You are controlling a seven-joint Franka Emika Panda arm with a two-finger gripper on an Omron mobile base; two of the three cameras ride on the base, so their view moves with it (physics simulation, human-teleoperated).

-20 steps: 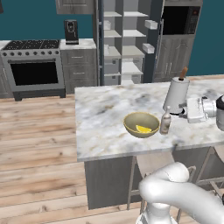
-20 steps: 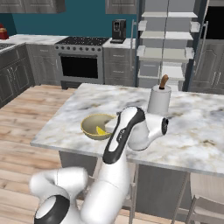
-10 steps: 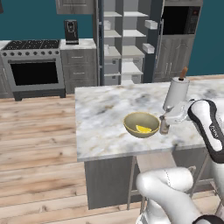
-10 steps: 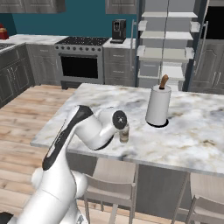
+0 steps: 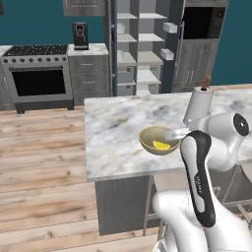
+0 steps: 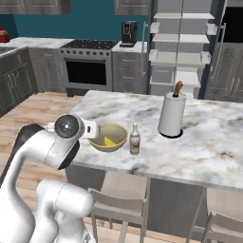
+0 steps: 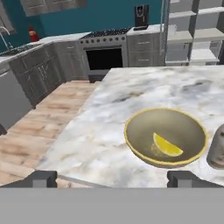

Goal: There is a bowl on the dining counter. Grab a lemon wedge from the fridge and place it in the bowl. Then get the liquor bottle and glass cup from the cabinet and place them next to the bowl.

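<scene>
Bowl [image 7: 165, 136] sat just ahead of the pincer [image 7: 112, 177] on the counter [image 7: 100, 118], with the wedge [image 7: 166, 146] already lying in it. The bottle [image 6: 135, 139] stood beside the bowl, off to the pincer's right at the edge of the hand view. Pincer jaws stood fully apart and held nothing. 2 of the 3 items looked placed; no cup was visible on the counter, so fetching it seemed the step in hand. To do that well, the arm [image 5: 199, 162] should pull back clear of bowl and bottle before the base turns toward the cabinet, so neither gets knocked. The paper towel roll [image 6: 172, 114] stood beyond the bottle, well clear.
</scene>
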